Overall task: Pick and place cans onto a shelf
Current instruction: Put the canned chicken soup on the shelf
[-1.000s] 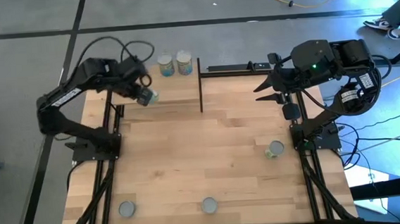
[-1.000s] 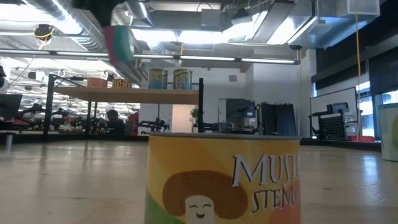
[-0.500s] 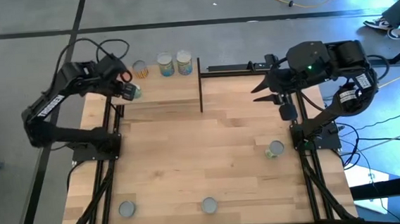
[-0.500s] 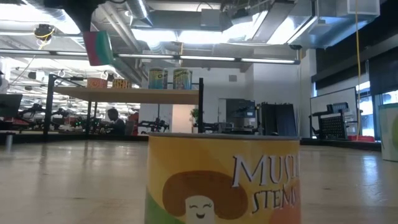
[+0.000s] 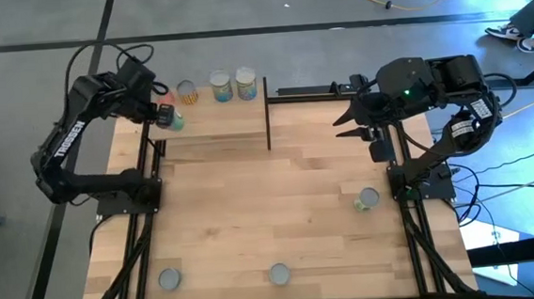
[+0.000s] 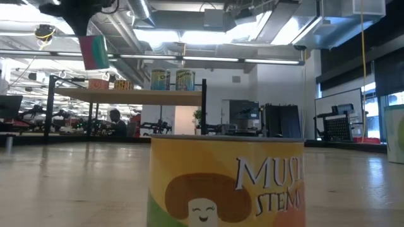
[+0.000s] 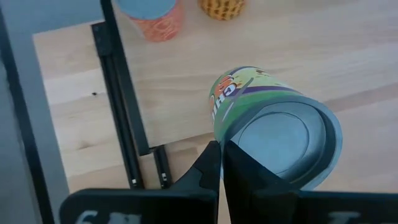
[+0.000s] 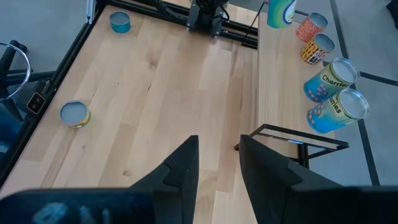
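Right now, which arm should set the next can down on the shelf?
Left. Its gripper already holds a green-labelled can above the shelf, near the cans standing there. The right gripper hangs empty with fingers apart, off the shelf's other end.

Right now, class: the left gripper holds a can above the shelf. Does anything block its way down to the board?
Nothing visible does. The left gripper holds the green can over bare shelf board. The orange can and yellow can stand beside that spot, not under it.

Green-and-purple can [image 7: 261,118]; orange-patterned can [image 7: 152,15]; light-wood shelf [image 7: 311,56].
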